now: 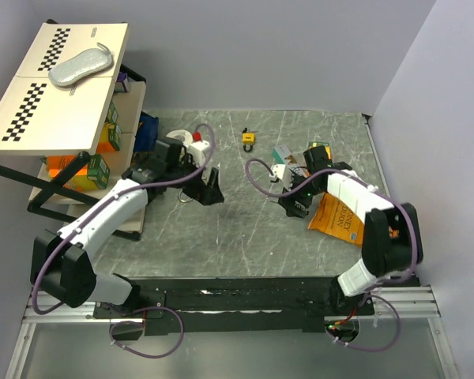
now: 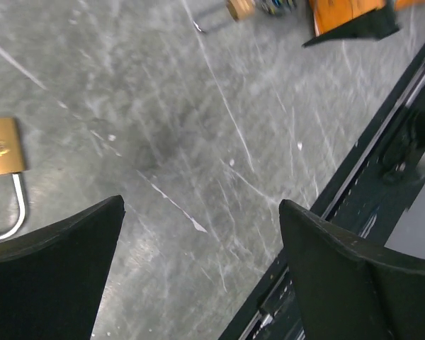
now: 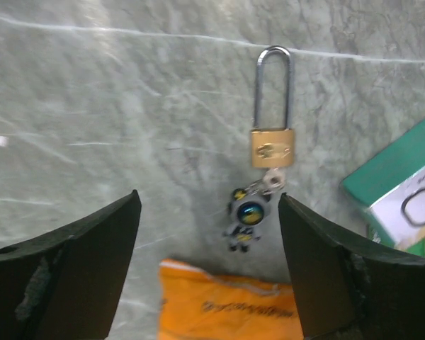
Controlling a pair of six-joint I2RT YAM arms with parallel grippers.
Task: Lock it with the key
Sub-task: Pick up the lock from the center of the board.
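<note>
A brass padlock [image 3: 273, 147] with a tall steel shackle lies on the grey marble table [image 3: 127, 106]. A key sits in its base with an astronaut keychain [image 3: 246, 216] attached. My right gripper [image 3: 209, 200] is open and empty, hovering just short of it, with the keychain near its right finger [image 3: 326, 262]. In the top view the right gripper [image 1: 294, 205] hides this padlock. A second brass padlock [image 2: 1, 147] lies at the left edge of the left wrist view. My left gripper [image 2: 202, 207], also in the top view [image 1: 209, 191], is open and empty beside it.
An orange packet [image 1: 344, 217] lies under the right arm and shows in the right wrist view [image 3: 227, 308]. Green boxes [image 1: 288, 158] lie behind it. A small yellow padlock [image 1: 248, 139] sits at the back. A shelf with checkered boards [image 1: 59, 87] stands left. A black rail [image 2: 354, 184] runs along the near edge.
</note>
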